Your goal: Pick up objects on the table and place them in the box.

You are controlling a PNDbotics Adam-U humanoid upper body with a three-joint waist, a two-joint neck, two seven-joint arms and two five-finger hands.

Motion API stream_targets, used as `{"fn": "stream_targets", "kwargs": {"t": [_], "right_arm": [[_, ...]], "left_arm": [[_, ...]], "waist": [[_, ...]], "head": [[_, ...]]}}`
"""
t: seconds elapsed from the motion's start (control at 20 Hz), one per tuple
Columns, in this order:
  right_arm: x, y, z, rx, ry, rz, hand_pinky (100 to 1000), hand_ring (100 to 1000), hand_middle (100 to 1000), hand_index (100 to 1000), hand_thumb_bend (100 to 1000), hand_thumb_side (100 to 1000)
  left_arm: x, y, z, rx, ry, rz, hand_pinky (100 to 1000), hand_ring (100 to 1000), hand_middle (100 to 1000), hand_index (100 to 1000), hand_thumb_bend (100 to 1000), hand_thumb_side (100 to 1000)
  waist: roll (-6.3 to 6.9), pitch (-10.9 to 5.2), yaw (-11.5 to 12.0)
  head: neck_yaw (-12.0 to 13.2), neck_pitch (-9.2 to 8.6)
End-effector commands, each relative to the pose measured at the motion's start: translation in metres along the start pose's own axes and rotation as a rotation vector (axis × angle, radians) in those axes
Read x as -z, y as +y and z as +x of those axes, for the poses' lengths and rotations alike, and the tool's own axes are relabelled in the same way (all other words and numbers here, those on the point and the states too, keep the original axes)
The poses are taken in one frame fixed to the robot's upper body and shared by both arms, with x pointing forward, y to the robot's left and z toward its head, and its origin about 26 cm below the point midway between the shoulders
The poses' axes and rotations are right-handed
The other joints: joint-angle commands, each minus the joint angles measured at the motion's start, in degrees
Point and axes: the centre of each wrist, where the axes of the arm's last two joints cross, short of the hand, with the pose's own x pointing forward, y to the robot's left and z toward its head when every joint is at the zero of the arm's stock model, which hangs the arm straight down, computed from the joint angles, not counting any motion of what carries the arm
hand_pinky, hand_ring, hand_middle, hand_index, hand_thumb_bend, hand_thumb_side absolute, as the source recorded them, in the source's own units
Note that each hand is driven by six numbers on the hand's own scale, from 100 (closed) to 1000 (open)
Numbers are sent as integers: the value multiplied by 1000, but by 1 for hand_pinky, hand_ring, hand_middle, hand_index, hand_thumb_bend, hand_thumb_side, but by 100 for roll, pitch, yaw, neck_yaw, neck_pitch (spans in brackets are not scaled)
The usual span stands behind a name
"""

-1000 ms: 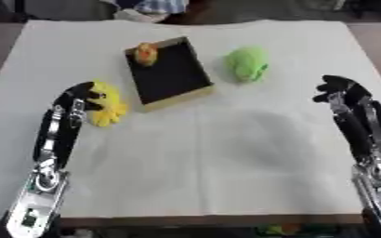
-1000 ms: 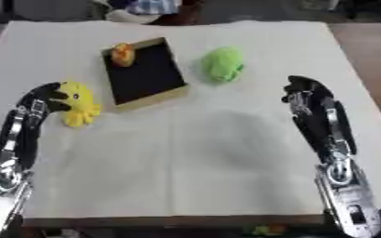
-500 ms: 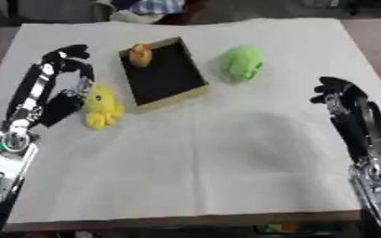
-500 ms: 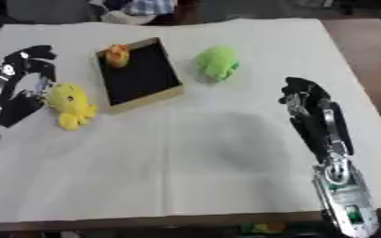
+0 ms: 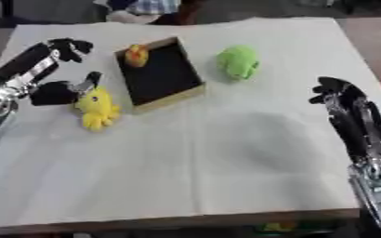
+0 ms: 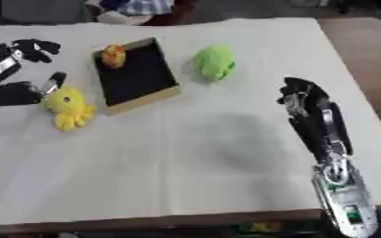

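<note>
A yellow octopus plush (image 5: 96,108) lies on the white cloth to the left of the box (image 5: 190,91), a black tray with a tan rim. A small orange toy (image 5: 135,55) sits in the box's far corner. To the right of the box lies a green plush (image 5: 239,62). My left hand (image 5: 52,92) is spread open just left of the yellow plush. Its fingers (image 5: 68,46) are raised beyond the plush and its thumb is close to the plush's head. My right hand (image 6: 304,102) rests open at the right side, fingers up, holding nothing.
The white cloth (image 5: 226,158) covers the table up to its front edge (image 5: 186,222). Brown tabletop (image 6: 364,56) shows at the right past the cloth. A wide stretch of cloth lies between the box and my right hand.
My left hand has lifted from its rest beside the yellow plush, reached farther out and spread wide. The plush, the box and my right hand have stayed put.
</note>
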Motion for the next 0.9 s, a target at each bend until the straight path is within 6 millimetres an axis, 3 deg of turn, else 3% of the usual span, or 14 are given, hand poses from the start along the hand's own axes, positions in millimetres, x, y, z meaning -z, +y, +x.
{"fn": "stream_targets", "kwargs": {"t": [0.05,0.6,0.9], "right_arm": [[3,-6,4,-28,-20,7,780,618,634,775,100,717],[2,-5,3,-26,-16,10,780,618,634,775,100,716],[2,-5,3,-26,-14,9,780,618,634,775,100,717]], "left_arm": [[5,16,-13,59,71,-54,819,780,804,928,293,613],[41,-4,-29,92,160,-184,796,755,791,924,360,654],[49,-16,-33,118,167,-240,786,749,786,917,357,617]], "waist": [[79,-185,5],[52,-222,26],[43,-231,19]], "head": [[-28,-14],[-64,-14],[-58,-14]]}}
